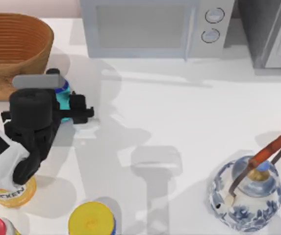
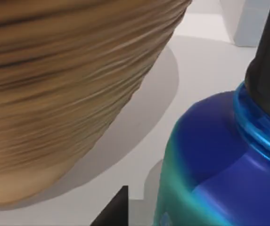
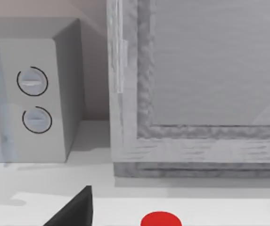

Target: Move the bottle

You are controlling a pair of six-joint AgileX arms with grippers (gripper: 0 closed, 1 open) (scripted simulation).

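The bottle (image 1: 62, 97) stands on the counter (image 1: 179, 127) just right of the basket (image 1: 12, 49), near the basket's lower right rim. My left claw (image 1: 66, 105) sits at the bottle's body, low enough for a side grip; I cannot tell whether it has closed on it. The left wrist view has the bottle's blue shoulder (image 2: 210, 155) close up beside the basket wall (image 2: 69, 84), so any lift should probably veer away from the basket. The right arm is parked well right of the basket.
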